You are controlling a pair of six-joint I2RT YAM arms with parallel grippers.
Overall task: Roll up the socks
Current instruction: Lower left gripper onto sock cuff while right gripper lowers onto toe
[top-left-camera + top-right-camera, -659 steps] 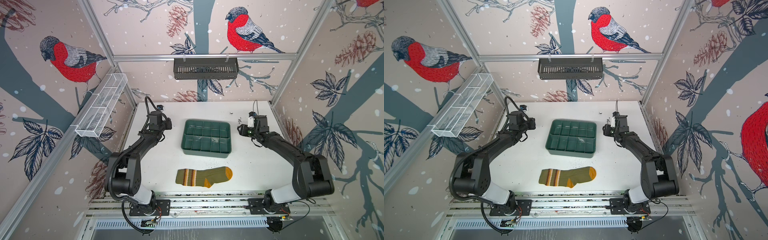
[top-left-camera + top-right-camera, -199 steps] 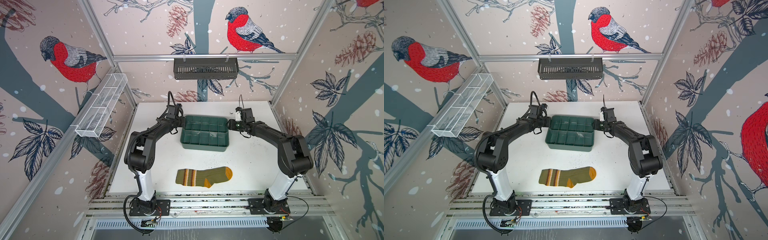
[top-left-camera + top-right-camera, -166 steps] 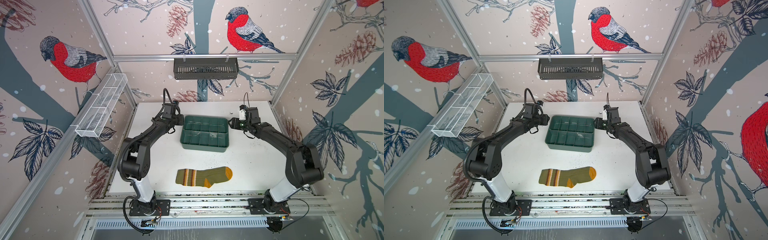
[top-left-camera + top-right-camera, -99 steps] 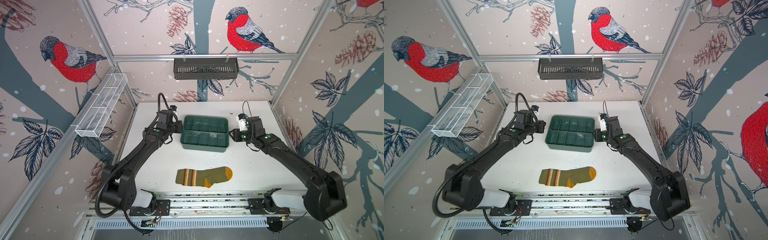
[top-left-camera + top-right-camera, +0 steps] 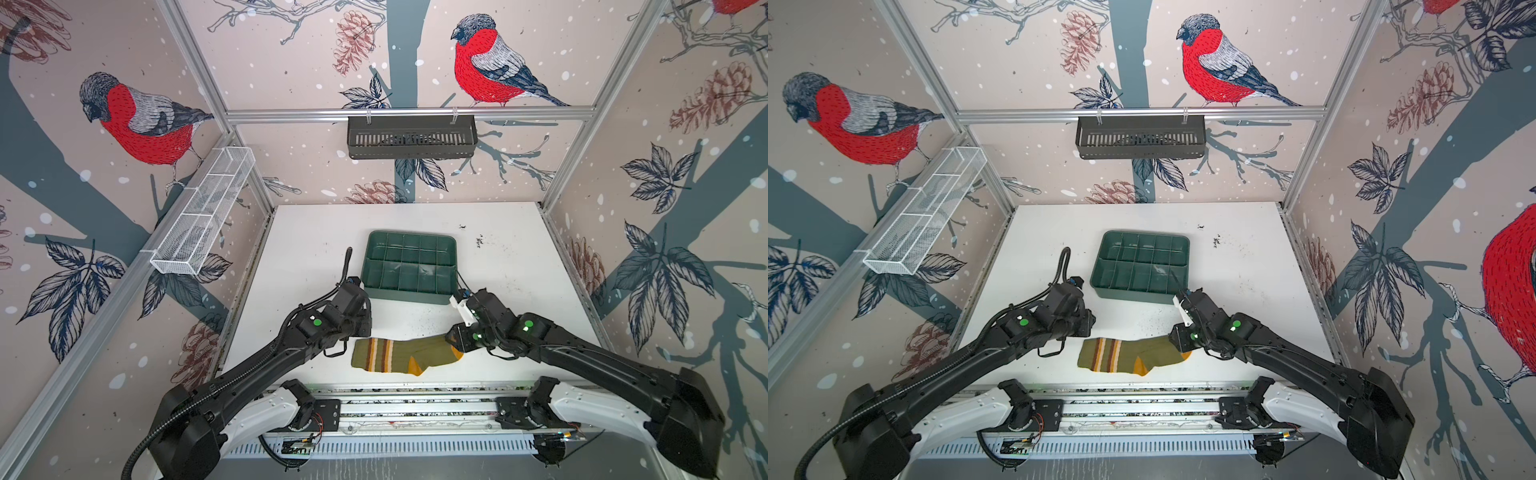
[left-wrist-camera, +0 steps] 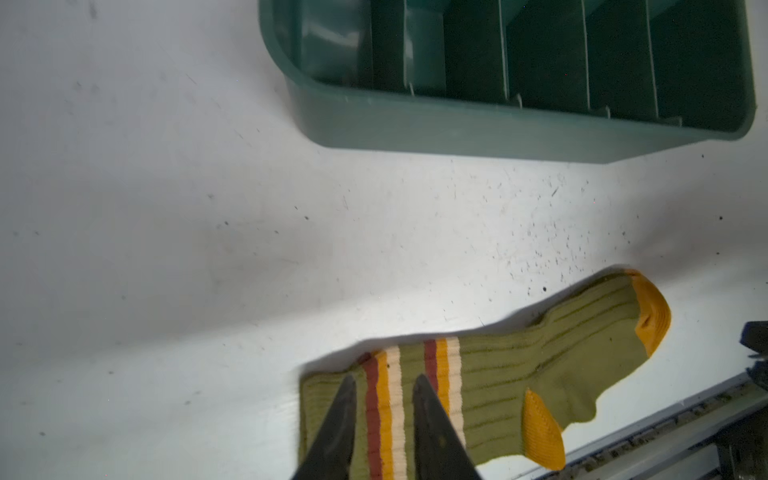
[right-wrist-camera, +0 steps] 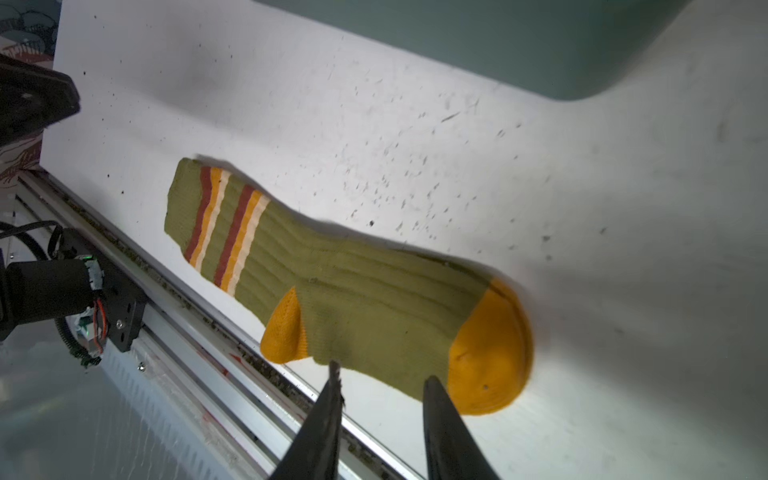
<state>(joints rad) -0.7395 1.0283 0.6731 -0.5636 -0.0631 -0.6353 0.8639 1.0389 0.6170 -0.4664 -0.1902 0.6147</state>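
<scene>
Socks lie flat at desk front edge, before green tray. My left pincer over cuff & right pincer by toe stand ajar, holding nothing. I should pinch all layers low, then roll tight.

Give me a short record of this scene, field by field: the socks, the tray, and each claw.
socks: flat, unrolled, near the table's front edge; cuff to the left in both top views, toe to the right
green tray: behind the socks, apart from them; compartments look empty
left claw: over the striped cuff, jaws apart, gripping nothing
right claw: over the foot near the toe, jaws apart, gripping nothing
rolling: not yet started
</scene>
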